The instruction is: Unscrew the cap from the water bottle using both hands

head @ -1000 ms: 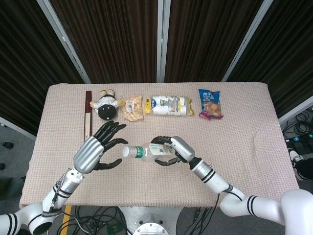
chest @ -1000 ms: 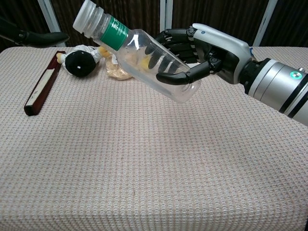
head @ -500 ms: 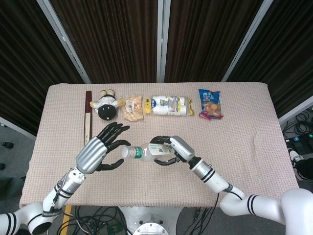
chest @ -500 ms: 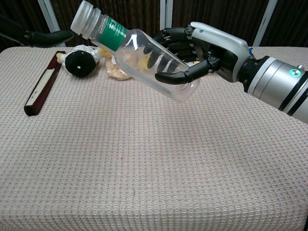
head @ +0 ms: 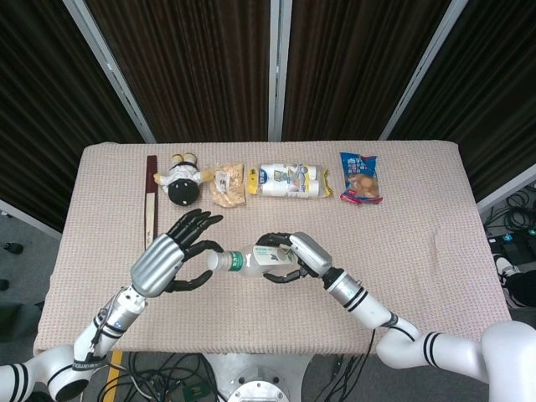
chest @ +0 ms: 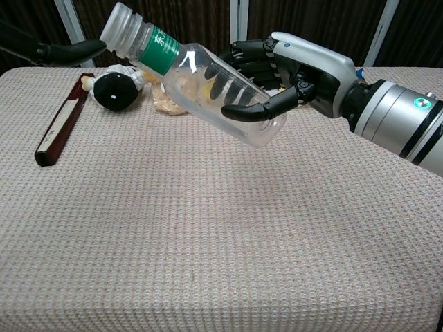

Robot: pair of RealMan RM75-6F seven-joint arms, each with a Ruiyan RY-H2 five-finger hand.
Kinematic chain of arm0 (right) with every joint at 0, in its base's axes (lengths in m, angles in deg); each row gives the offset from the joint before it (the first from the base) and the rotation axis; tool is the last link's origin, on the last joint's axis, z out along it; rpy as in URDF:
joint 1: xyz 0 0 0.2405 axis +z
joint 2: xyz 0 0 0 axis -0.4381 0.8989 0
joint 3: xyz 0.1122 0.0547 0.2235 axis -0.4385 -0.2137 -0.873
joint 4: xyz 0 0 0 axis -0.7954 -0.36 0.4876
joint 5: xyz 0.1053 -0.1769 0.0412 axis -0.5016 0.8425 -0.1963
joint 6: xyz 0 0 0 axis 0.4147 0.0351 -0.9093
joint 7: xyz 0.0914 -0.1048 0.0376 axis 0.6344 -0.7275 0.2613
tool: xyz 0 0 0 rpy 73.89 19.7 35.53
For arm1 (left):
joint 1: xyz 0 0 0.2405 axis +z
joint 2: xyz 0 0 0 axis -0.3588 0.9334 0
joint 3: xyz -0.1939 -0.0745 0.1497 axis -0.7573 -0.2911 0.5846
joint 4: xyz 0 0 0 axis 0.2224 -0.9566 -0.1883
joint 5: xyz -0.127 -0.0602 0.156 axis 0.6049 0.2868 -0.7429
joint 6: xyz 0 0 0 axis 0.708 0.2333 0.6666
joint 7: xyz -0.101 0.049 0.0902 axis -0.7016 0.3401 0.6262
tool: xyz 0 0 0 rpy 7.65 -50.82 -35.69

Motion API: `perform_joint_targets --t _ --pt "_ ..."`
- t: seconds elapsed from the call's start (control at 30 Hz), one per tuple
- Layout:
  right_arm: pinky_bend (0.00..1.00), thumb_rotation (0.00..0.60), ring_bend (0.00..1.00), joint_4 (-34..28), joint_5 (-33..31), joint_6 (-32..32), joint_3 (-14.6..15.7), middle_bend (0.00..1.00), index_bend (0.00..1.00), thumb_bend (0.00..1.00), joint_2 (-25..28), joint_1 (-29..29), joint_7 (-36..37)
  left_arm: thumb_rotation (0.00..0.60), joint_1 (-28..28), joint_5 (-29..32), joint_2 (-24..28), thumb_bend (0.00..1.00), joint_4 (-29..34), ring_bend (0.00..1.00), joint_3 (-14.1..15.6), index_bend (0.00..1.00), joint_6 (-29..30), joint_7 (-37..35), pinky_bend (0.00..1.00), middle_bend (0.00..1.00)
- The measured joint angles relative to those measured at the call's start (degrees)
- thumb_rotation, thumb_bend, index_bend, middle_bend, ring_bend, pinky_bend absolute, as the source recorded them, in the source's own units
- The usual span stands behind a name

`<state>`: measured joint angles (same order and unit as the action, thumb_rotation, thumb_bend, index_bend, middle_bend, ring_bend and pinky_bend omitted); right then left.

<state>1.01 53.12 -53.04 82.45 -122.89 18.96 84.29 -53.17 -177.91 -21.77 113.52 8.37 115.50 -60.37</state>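
Chest view: right robot hand (chest: 294, 66) holds the bottle (chest: 208, 86) tilted, cap (chest: 119, 28) toward 10 o'clock, so the spread, empty left robot hand (head: 172, 255) can reach it.

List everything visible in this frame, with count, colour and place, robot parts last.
Bottle: one, clear with green label, held tilted above the table centre.
Cap: one, translucent white, on the bottle, pointing toward the left hand.
Stick: one, dark red and cream, far left.
Plush toy: one, black and white, back row.
Snack bags: three, back row: tan, white-yellow, blue-red.
Table: one, beige cloth.
Left hand: fingers spread beside the cap.
Right hand: grips the bottle.
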Motion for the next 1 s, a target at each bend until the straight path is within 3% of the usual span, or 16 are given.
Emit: perform_joint_targets --t 0.73,1.0 --pt "0.43 0.6 0.38 0.12 0.13 -0.86 0.42 0.55 0.62 0.57 -0.07 -0.48 -0.92 0.6 0.55 0.14 -0.04 0.35 -0.6 0.02 -0.25 0.44 1.31 -0.91 0.0 0.06" --pt "0.43 0.6 0.38 -0.71 0.28 -0.96 1.68 0.55 0.62 0.57 4.63 -1.76 -4.48 0.6 2.84 2.13 1.77 0.35 -3.55 0.02 0.31 0.44 2.63 0.18 0.0 0.06"
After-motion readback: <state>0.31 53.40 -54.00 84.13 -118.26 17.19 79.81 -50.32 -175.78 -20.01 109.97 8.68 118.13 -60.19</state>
